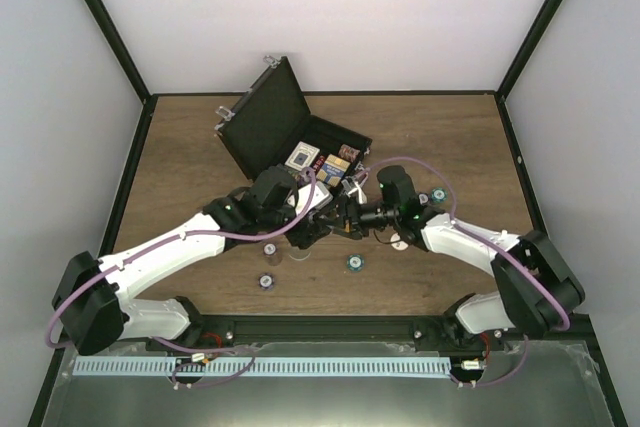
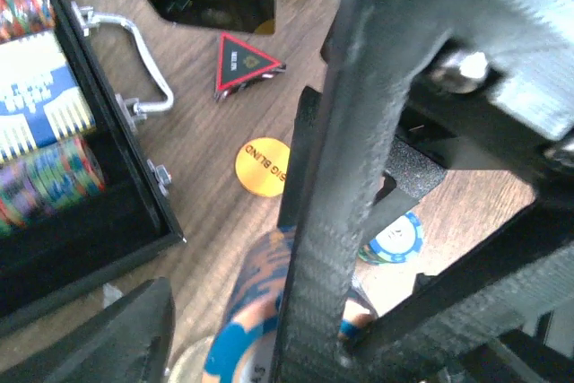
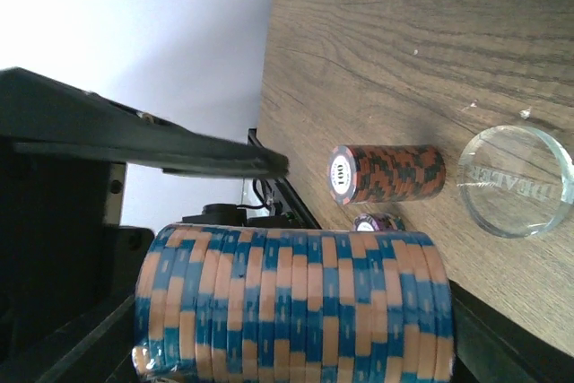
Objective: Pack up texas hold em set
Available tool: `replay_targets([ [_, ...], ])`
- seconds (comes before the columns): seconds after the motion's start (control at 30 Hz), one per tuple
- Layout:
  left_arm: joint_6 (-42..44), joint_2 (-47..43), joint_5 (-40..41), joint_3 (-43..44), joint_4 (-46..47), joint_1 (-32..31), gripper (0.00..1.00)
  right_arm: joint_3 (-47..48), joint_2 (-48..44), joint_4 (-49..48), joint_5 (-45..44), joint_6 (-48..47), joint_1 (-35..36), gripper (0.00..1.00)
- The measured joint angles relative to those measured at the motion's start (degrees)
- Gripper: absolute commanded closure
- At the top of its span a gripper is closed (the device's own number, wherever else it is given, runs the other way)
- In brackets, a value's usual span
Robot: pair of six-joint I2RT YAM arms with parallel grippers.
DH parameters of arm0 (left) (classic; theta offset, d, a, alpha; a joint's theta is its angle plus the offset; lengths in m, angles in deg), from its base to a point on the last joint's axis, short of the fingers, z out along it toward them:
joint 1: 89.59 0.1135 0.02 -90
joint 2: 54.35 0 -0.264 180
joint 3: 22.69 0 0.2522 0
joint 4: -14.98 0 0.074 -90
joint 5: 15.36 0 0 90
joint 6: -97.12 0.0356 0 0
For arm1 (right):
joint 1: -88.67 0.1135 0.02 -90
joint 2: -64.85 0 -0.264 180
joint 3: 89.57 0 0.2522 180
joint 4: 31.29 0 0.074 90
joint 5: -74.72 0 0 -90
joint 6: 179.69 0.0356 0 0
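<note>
The black case [image 1: 265,127] lies open at the back, with card decks [image 1: 302,158] and chips in its tray [image 2: 54,177]. A long stack of blue-and-orange chips [image 3: 296,307] hangs well above the table where both arms meet. My right gripper [image 3: 296,311] is shut on the stack's two ends. My left gripper [image 2: 296,347] is open around the same stack [image 2: 256,302], and bare wood shows between its near finger [image 2: 126,338] and the chips. The right gripper's finger crosses the left wrist view and hides much of the stack.
On the wood lie a triangular marker [image 2: 244,65], an orange Big Blind button [image 2: 262,166] and a blue-white chip [image 2: 395,238]. A brown-and-black 100 stack [image 3: 386,174] stands upright beside a clear round button [image 3: 516,181]. Loose chips [image 1: 353,262] [image 1: 267,282] sit nearer the bases.
</note>
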Motion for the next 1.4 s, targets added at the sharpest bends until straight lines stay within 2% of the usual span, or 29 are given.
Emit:
replay_targets([
  [0.07, 0.09, -0.02, 1.03, 0.07, 1.14, -0.2, 0.07, 0.0, -0.48, 0.96, -1.2, 0.0, 0.42, 0.4],
  [0.17, 0.04, -0.76, 4.13, 0.13, 1.95, -0.39, 0.0, 0.07, -1.29, 2.99, -4.74, -0.11, 0.74, 0.41],
  [0.33, 0.13, -9.6, 17.46, -2.56, 4.46, -0.39, 0.0, 1.29, -1.53, 6.36, -13.2, 0.02, 0.76, 0.41],
  [0.47, -0.9, -16.48, 28.83, -3.87, 8.39, 3.8, 0.0, 3.3, -0.44, 10.4, -19.58, 0.02, 0.79, 0.41],
  [0.6, -3.08, -16.22, 35.06, -3.85, 9.46, 9.57, 0.0, 7.98, 4.04, 13.68, -24.5, 0.02, 0.79, 0.41],
  [0.7, -4.11, -14.97, 38.4, -3.85, 9.07, 10.99, 0.0, 10.23, 7.1, 14.32, -26.82, 0.11, 0.94, 0.41],
  [0.93, -4.72, -14.88, 40.7, -3.85, 8.76, 11.04, 0.0, 15.13, 14.36, 16.09, -29.4, 0.39, 2.08, 0.41],
  [1.23, -5.07, -14.91, 39.78, -3.85, 8.61, 11.04, 0.0, 22.56, 21.59, 16.24, -30.42, 1.27, 5.09, 0.41],
  [1.4, -5.2, -14.91, 38.77, -3.85, 8.57, 11.04, 0.0, 23.47, 22.88, 17.03, -32.2, 1.33, 6.08, 0.39],
])
